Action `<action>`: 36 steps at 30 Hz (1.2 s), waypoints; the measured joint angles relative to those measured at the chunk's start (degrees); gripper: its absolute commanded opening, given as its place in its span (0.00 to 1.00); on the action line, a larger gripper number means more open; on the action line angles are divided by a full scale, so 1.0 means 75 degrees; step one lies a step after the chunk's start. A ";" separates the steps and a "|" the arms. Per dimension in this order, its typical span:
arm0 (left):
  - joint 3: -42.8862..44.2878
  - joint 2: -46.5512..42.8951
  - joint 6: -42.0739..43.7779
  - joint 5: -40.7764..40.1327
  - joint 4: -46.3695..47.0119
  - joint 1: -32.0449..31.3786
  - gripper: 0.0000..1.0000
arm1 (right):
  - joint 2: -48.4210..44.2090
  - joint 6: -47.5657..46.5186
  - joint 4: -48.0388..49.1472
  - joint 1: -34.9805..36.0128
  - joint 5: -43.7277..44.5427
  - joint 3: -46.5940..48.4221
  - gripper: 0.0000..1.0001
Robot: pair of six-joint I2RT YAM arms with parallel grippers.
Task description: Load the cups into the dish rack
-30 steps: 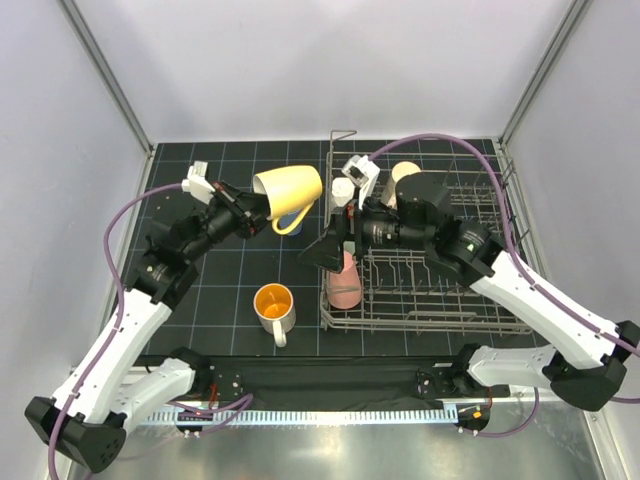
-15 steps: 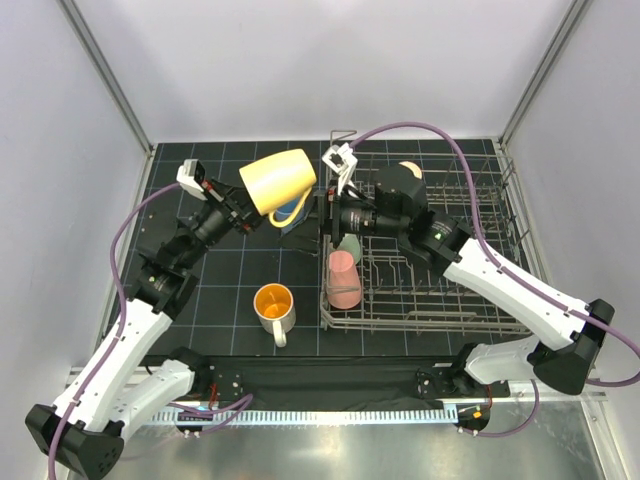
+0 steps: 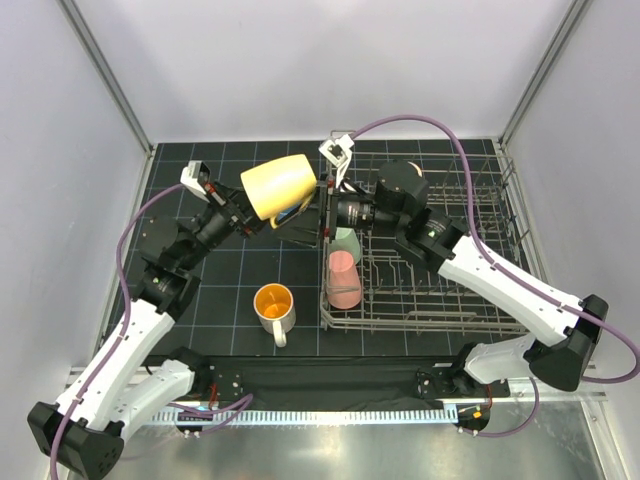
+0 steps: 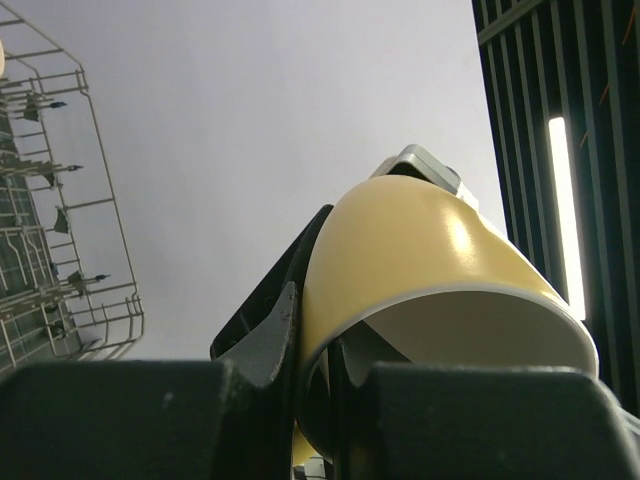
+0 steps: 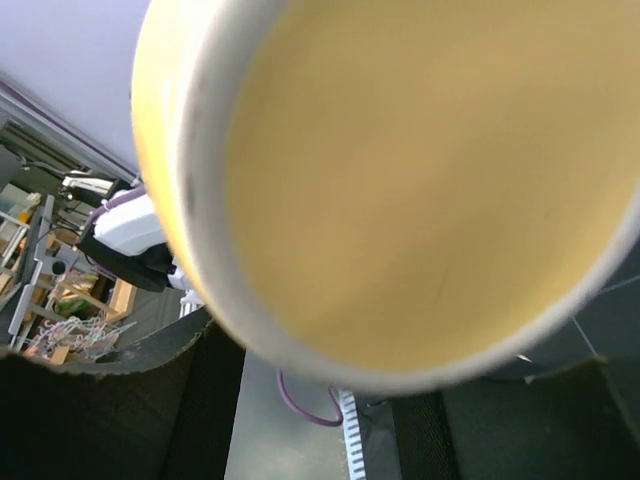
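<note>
Right now my left gripper is clamped down on the rim of the yellow mug, one finger inside the mouth and one outside against the wall, with only the thickness of the wall between them. The mug hangs in the air above the black gridded mat, tipped on its side with its base pointing toward the dish rack and its handle hanging underneath, just beside the rack's left edge. My right gripper reaches out over that edge of the rack and sits right at the mug's base and handle. From its wrist camera the yellow bottom fills almost the whole view, and my fingers show dark below it, partly apart. Whether they are pressing on the mug I cannot tell. Inside the rack, near its left side, a pink cup stands mouth down among the tines, with a pale green cup just behind it. On the mat, well apart from the rack, a white mug with an orange inside stands upright, its handle pointing toward my bases.
</note>
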 measured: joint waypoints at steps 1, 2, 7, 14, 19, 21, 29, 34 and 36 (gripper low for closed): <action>-0.0009 0.0003 -0.0009 0.0047 0.0029 0.0000 0.00 | 0.0020 0.0052 0.0090 0.0000 -0.0023 0.0000 0.55; -0.0015 0.0003 -0.0017 0.0090 0.0050 0.0000 0.00 | 0.0035 0.0099 0.0169 0.0000 -0.0044 0.0000 0.54; -0.0015 0.0047 -0.0134 0.0204 0.0268 0.0000 0.00 | 0.0061 0.0294 0.0530 0.0000 -0.0035 0.0000 0.50; -0.0017 0.0055 -0.0353 0.0259 0.0673 0.0015 0.00 | 0.0219 0.0589 0.1145 -0.0038 -0.0026 0.0012 0.30; -0.0035 0.0064 -0.0702 0.0163 0.0804 0.0073 0.01 | 0.0399 0.0755 0.1574 -0.0125 -0.0146 0.0015 0.09; -0.0038 0.0067 -0.0924 0.0157 0.0825 0.0085 0.01 | 0.0420 0.0740 0.1737 -0.0146 -0.0271 0.0023 0.04; -0.0119 0.0076 -0.0702 0.0210 0.0959 0.0052 0.67 | 0.0455 0.1247 0.1874 -0.0082 -0.0187 -0.0050 0.04; -0.0551 0.0032 -0.0650 0.0213 0.0959 0.0041 0.84 | 0.0219 0.1384 0.1725 0.0015 0.0015 -0.0475 0.04; -0.0740 0.0003 -0.0653 0.0213 0.0935 0.0044 0.86 | 0.0096 0.1381 0.1556 -0.0006 0.0230 -0.0583 0.04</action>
